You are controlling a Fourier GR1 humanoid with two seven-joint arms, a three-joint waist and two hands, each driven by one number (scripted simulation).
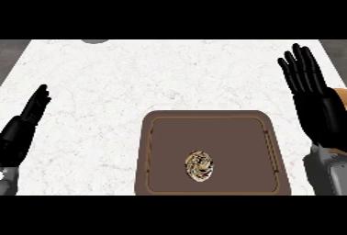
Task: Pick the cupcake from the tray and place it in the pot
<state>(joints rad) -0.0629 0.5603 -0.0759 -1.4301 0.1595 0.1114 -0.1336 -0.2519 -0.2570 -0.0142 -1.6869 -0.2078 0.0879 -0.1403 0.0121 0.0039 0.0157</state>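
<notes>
A small cupcake (199, 165) with a swirled cream-and-brown top sits in the brown square tray (169, 133), slightly below the tray's middle. My right hand (313, 98) is open with straight fingers pointing away, to the right of the tray and apart from it. At the left edge my left hand (25, 120) rests open, fingers up, well away from the tray. Neither hand touches the cupcake. No pot shows clearly; only a tan sliver (341, 97) peeks out behind my right hand.
The white marble counter (136, 78) spreads above and left of the tray. A small grey rounded shape (95, 41) sits at the counter's far edge. Dark floor shows past the counter's left and right corners.
</notes>
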